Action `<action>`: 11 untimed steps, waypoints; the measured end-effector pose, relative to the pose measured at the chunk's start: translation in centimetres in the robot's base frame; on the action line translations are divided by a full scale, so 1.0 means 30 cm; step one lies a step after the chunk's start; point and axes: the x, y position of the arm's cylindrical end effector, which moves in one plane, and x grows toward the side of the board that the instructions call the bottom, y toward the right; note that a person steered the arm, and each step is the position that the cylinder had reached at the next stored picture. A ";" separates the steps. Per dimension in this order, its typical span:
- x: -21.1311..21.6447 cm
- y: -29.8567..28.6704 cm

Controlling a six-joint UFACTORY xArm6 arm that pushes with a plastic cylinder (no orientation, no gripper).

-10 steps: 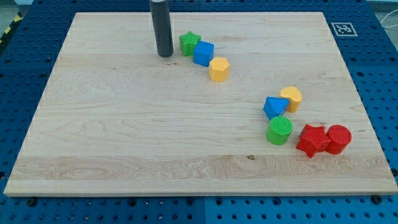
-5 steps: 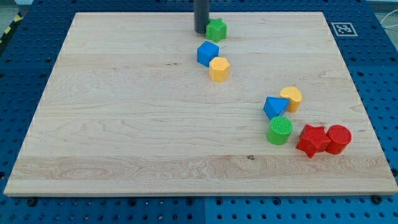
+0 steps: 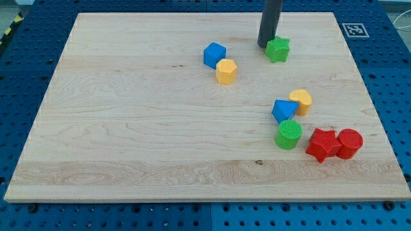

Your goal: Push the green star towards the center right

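Note:
The green star (image 3: 278,49) lies on the wooden board (image 3: 128,128) near the view's top, right of centre. My tip (image 3: 265,45) is at the end of the dark rod and touches the star's upper left side. A blue cube (image 3: 214,54) and a yellow block (image 3: 226,71) sit to the left of the star, apart from it.
At the view's right, a yellow block (image 3: 300,101), a blue triangular block (image 3: 283,110) and a green cylinder (image 3: 289,135) cluster together. A red star (image 3: 323,144) and a red cylinder (image 3: 349,143) sit beside them. A printed marker (image 3: 354,29) is at the board's top right corner.
My tip has swept from the view's top left to the right, pushing the green star away from the blue cube and to the right, now slightly lower. The other blocks have barely moved.

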 end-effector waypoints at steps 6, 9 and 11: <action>0.178 0.322; 0.242 0.469; 0.357 0.508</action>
